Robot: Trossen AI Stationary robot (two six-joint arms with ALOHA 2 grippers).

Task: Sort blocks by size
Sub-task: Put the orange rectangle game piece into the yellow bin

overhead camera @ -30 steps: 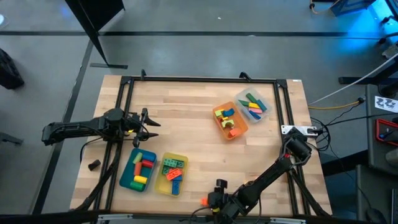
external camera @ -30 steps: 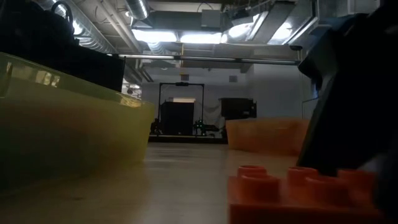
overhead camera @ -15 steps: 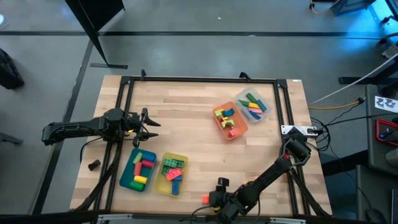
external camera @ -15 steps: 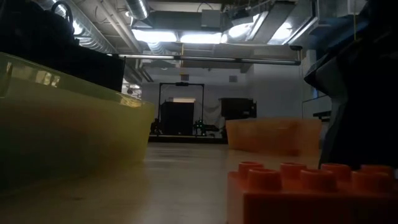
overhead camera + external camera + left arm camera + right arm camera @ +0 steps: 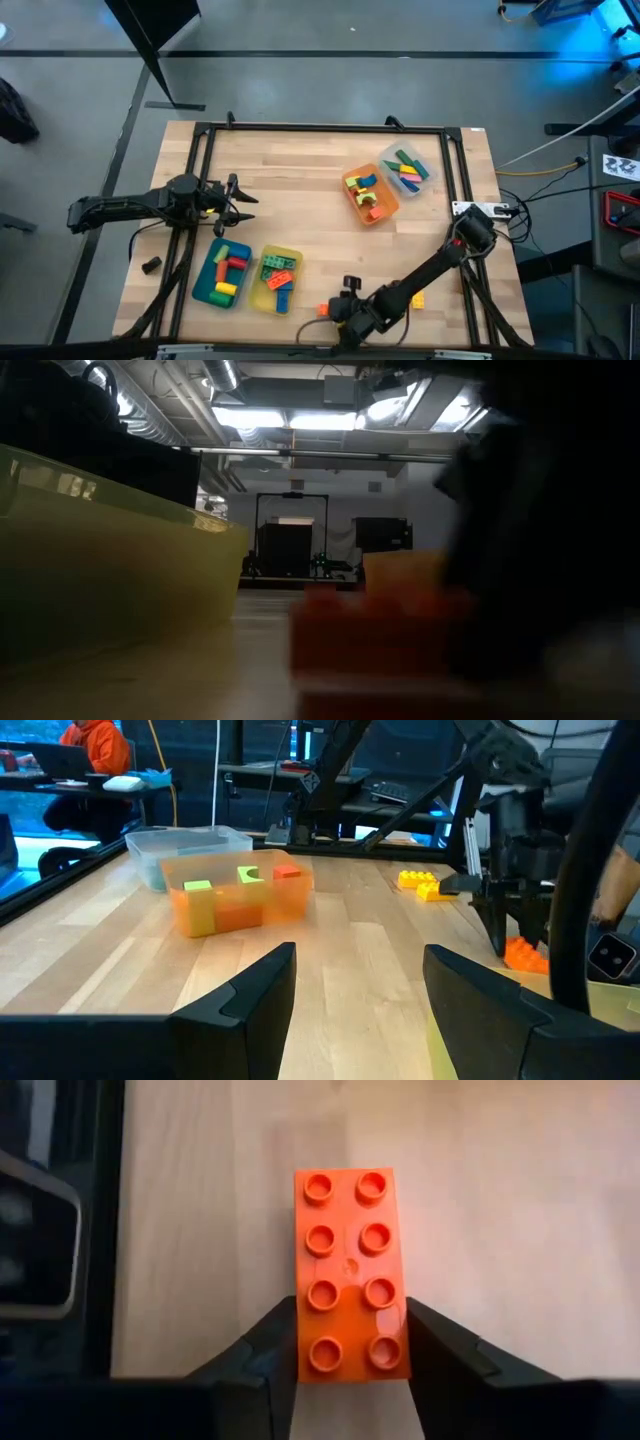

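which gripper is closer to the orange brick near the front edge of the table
Right. The right gripper has its fingers on both sides of the orange brick. The left gripper hangs open across the table, beyond the teal tray.

An orange eight-stud brick [image 5: 352, 1275] sits between dark fingers [image 5: 262, 1342] on a pale, striped wooden table [image 5: 300, 190]. A yellow brick [image 5: 420, 882] lies on the same wood. The trays come in four shades — teal [image 5: 204, 284], yellow [image 5: 260, 290], orange [image 5: 362, 212] and clear [image 5: 430, 187] — holding bricks of red, green, yellow and blue. Both arms are black.
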